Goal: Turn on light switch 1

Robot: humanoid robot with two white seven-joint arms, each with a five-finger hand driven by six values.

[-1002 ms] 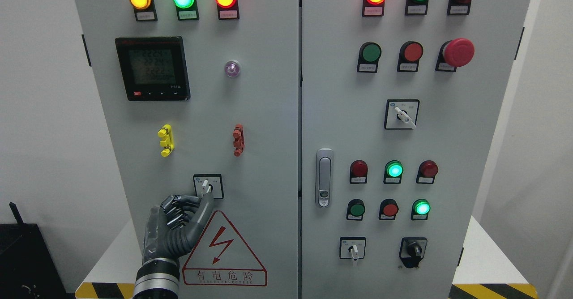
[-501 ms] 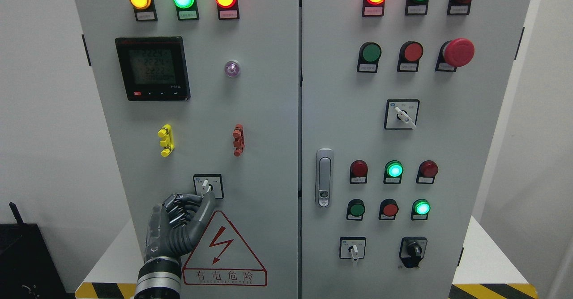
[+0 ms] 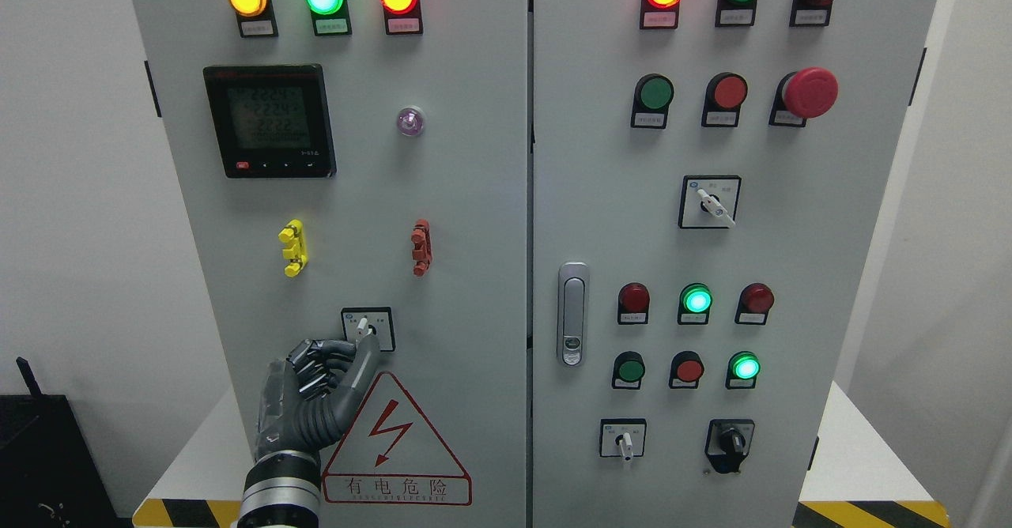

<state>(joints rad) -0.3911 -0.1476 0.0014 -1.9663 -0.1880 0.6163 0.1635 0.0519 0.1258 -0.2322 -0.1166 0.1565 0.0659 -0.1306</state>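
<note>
Reaching with our left hand (image 3: pixel 312 397) at the low left panel (image 3: pixel 458 196), fingers curled, holding nothing, thumb tip touching the switch (image 3: pixel 363 328), its lever near upright.

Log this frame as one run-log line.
left hand: fingers curled, thumb tip at switch | lever: near upright | right hand: not in view | stage: at switch

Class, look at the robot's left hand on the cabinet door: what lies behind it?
Behind the left hand lie the grey door, the warning triangle's left edge and the rotary switch's lower corner. The thumb tip is seen at its lever.
</note>
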